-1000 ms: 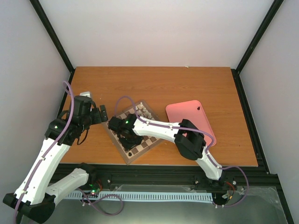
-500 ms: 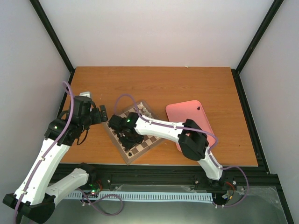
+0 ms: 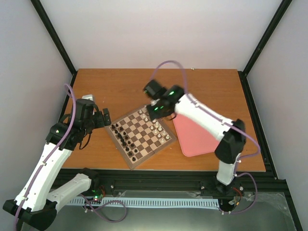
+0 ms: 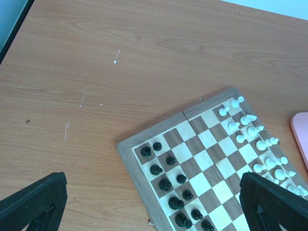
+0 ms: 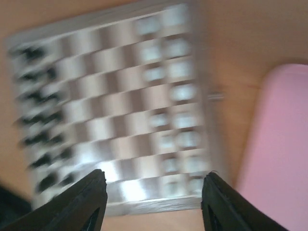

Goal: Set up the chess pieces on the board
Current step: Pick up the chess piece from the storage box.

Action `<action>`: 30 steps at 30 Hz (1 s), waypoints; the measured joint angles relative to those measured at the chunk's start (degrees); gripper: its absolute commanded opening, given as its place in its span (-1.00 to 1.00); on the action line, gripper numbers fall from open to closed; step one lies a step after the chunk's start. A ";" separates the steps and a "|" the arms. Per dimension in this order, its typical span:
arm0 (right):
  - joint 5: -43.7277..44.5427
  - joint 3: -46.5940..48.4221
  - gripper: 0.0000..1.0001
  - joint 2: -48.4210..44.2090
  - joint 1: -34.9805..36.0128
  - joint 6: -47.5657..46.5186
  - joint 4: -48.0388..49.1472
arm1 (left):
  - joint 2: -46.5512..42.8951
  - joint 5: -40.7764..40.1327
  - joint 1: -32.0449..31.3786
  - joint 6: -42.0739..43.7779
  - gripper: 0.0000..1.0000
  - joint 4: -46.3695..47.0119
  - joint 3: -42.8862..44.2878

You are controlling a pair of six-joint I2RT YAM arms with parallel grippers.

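The board (image 3: 142, 136) lies tilted on the table, left of centre. The black chess pieces (image 3: 122, 138) stand in two rows along its left side. In the left wrist view they (image 4: 166, 169) fill the near-left squares of the board (image 4: 202, 159). White pieces (image 3: 155, 121) line the opposite side. My right gripper (image 3: 156, 109) hangs open and empty above the board's far right side. Its wrist view is blurred and shows the board (image 5: 115, 106) below the open gripper (image 5: 151, 207). My left gripper (image 3: 104, 118) is open and empty, left of the board, also in its wrist view (image 4: 154, 211).
A pink tray (image 3: 195, 137) lies right of the board, touching or nearly touching its corner; it also shows in the right wrist view (image 5: 284, 144). Bare wooden table (image 4: 96, 72) spreads to the far side and left. Black frame posts rise at the corners.
My right arm has lifted off the black pieces' side and swung up and to the right, uncovering the board. The left arm has not moved.
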 measured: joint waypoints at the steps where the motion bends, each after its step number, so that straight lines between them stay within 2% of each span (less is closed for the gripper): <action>1: 0.42 -0.98 0.21 -1.38 -3.78 -0.20 0.11 | 0.02 0.02 0.00 0.00 1.00 0.02 0.00; 5: 3.50 -8.22 0.31 -3.80 -19.71 -1.66 2.19 | 0.52 0.15 0.00 0.00 0.99 0.09 0.00; 11: 3.26 -16.31 0.29 -0.26 -34.25 -3.91 4.59 | 2.73 0.39 0.00 0.02 0.99 0.13 0.28; 14: 3.32 -16.90 0.27 1.64 -37.42 -4.76 5.81 | 3.58 0.39 0.00 0.04 0.99 0.17 0.61; 30: 4.46 -16.39 0.17 10.12 -44.61 -7.96 10.38 | 7.45 0.37 0.00 0.02 0.99 0.87 0.79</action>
